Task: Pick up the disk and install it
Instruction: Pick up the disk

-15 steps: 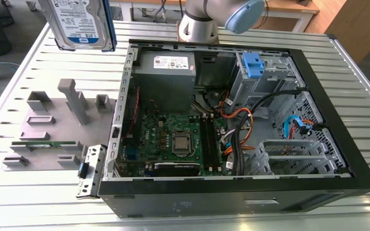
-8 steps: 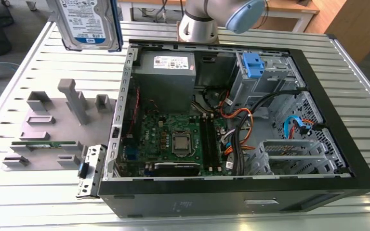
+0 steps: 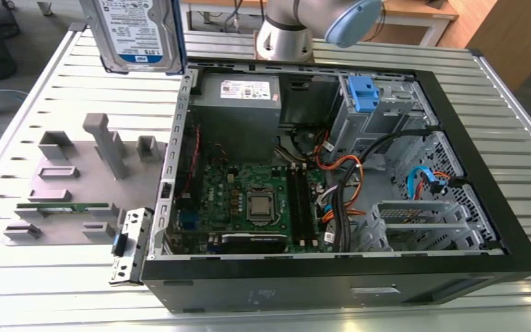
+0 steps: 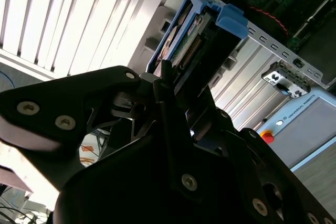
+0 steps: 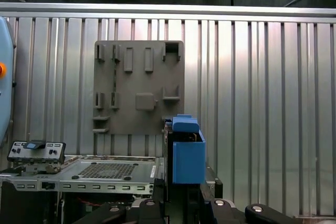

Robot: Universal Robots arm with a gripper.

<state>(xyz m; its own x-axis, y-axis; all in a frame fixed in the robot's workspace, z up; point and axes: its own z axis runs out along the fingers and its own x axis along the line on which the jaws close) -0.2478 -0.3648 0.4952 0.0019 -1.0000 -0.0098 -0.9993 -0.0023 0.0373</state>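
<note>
The disk (image 3: pixel 136 34) hangs upright in the air above the table's far corner on the exterior view's left, label side facing the camera, just outside the open computer case (image 3: pixel 339 173). In the second wrist view the disk (image 4: pixel 181 43) with its blue carrier handle (image 4: pixel 229 19) sticks out from between the black fingers of my gripper (image 4: pixel 168 74), which is shut on it. In the first wrist view the disk's blue carrier (image 5: pixel 187 156) rises from the gripper (image 5: pixel 184 195), above the case's edge.
Inside the case lie the motherboard (image 3: pixel 256 200), a grey power supply (image 3: pixel 238 104), a blue bracket on a metal cage (image 3: pixel 362 93), loose cables (image 3: pixel 339 173) and a perforated metal bay (image 3: pixel 417 221). A grey fixture plate (image 3: pixel 72 180) sits beside the case on the slatted table (image 3: pixel 514 124).
</note>
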